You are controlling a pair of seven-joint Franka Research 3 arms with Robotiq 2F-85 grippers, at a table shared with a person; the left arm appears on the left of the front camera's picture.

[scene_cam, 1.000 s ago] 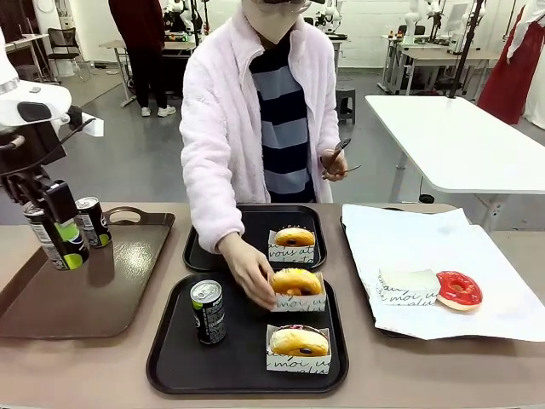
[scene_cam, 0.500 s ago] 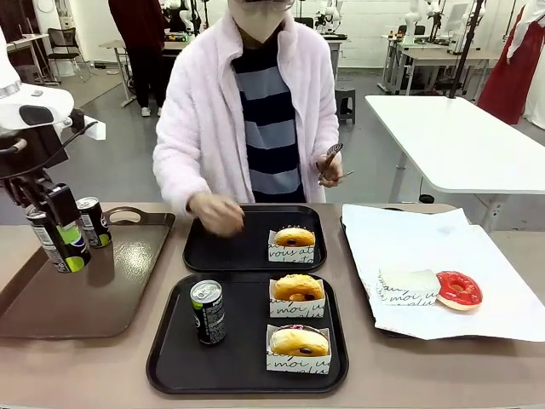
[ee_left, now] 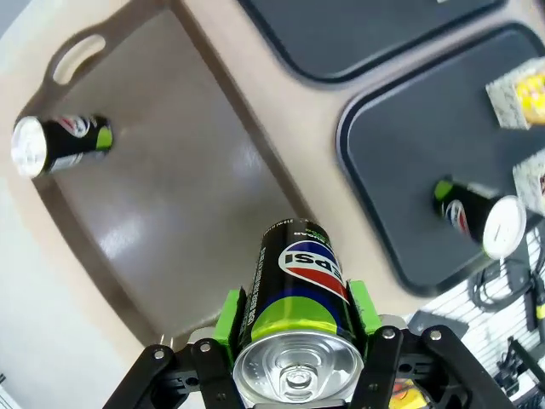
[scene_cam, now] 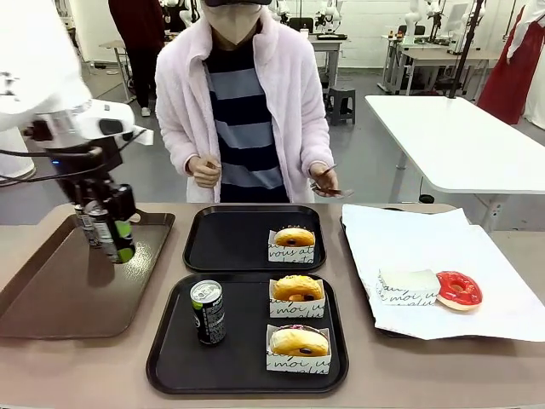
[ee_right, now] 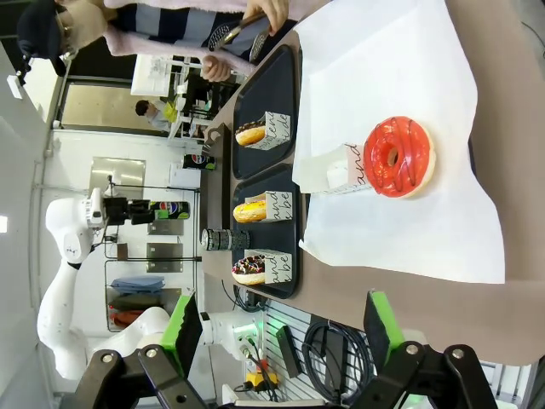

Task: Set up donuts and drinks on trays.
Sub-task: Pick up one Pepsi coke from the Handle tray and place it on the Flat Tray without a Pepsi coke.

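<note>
Black trays (scene_cam: 221, 243) (scene_cam: 247, 345) 2 | donuts (scene_cam: 295, 236) (scene_cam: 296, 285) (scene_cam: 298, 341) (scene_cam: 459, 290) 4 | cans (ee_left: 298, 273) (ee_left: 60, 143) (ee_left: 477, 217) 3 | left tool (ee_left: 294, 315) clamps one | right (ee_right: 281, 328) spread

A glossy brown tray (scene_cam: 60, 298) with handle cut-outs is lying on the tan desk (scene_cam: 426, 371) at my left. At my right, a sheet of white paper (scene_cam: 409, 239) is covering a dark tray (scene_cam: 381, 331). A person (scene_cam: 247, 111) in a pale pink fleece jacket and a striped top is standing at the far side of the desk, holding metal tongs (scene_cam: 328, 181) at waist height. Behind the person, a white table (scene_cam: 460, 136) is standing on the grey floor.
</note>
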